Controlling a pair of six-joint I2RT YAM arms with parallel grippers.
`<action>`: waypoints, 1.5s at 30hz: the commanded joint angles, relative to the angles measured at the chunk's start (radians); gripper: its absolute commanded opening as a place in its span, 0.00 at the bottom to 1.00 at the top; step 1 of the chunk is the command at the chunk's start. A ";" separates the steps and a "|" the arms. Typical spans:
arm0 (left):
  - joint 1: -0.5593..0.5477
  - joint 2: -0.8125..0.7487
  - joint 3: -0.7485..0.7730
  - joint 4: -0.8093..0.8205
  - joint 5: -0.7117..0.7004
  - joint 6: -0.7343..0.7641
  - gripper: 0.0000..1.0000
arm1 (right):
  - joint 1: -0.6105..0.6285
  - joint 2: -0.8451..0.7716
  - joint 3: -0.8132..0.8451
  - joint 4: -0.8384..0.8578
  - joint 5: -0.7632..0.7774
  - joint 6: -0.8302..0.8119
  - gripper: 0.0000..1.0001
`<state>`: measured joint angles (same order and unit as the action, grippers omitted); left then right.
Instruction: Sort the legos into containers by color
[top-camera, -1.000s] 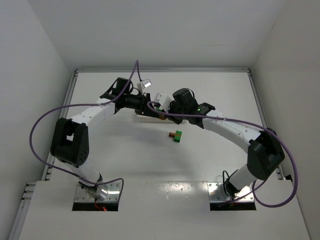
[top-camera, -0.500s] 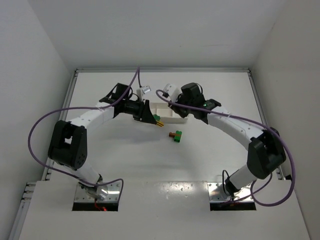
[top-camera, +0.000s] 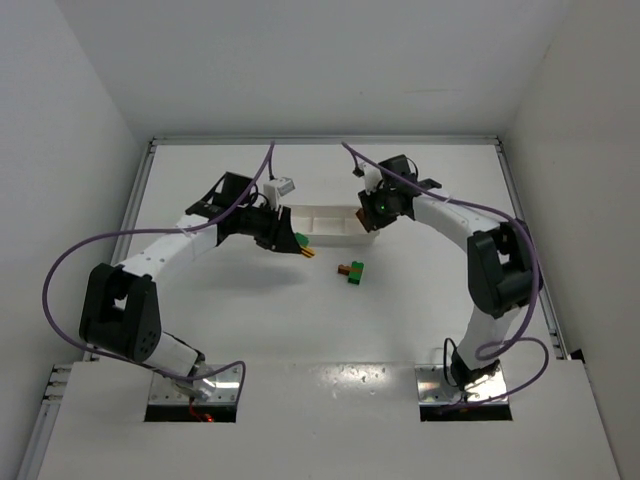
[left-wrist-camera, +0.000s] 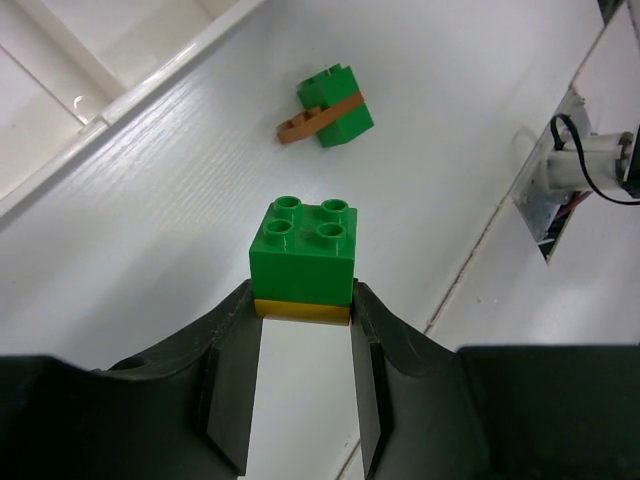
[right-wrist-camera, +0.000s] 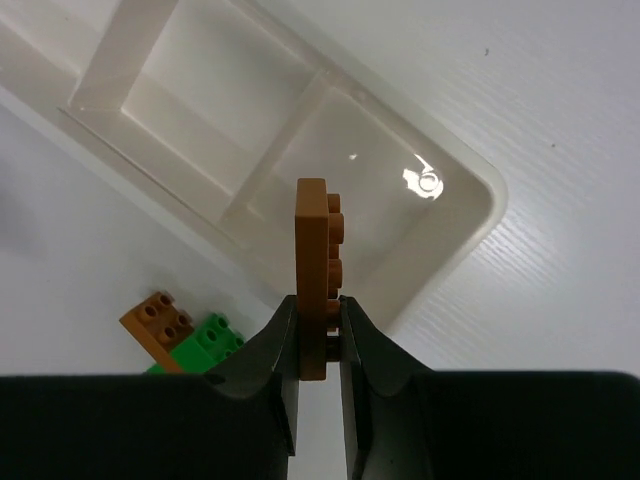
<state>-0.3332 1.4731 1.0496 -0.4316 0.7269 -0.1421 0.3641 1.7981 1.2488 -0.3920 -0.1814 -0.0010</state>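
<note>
My left gripper (left-wrist-camera: 302, 312) is shut on a green brick (left-wrist-camera: 305, 250) stacked on a yellow-orange plate (left-wrist-camera: 300, 311), held above the table just in front of the white tray (left-wrist-camera: 90, 110). In the top view it (top-camera: 303, 246) is near the tray's left end. My right gripper (right-wrist-camera: 318, 330) is shut on a reddish-brown plate (right-wrist-camera: 316, 255), held on edge over the tray's right end compartment (right-wrist-camera: 370, 190). In the top view it (top-camera: 372, 212) is at the tray's (top-camera: 325, 224) right end. A green brick with a brown plate stuck on it (top-camera: 352, 271) lies on the table.
The loose green and brown pair also shows in the left wrist view (left-wrist-camera: 330, 105) and the right wrist view (right-wrist-camera: 180, 335), just in front of the tray. White walls close the table at the back and sides. Purple cables loop off both arms.
The two grippers were close together over the tray. They have drawn apart: the left back and leftward with the green and yellow brick, the right to the tray's right end with the brown plate.
</note>
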 joint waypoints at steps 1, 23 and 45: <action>-0.001 -0.001 0.047 -0.006 -0.030 0.019 0.00 | -0.001 0.040 0.081 -0.025 -0.062 0.070 0.00; 0.017 0.023 0.049 0.071 0.118 0.072 0.00 | -0.024 -0.156 0.005 0.108 -0.380 -0.100 0.54; 0.017 0.059 0.092 0.159 0.536 0.137 0.00 | 0.026 0.126 0.463 -0.617 -0.980 -0.562 0.67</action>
<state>-0.3145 1.5185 1.0988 -0.3092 1.2053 -0.0441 0.3813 1.9347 1.6451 -0.9112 -1.0756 -0.4820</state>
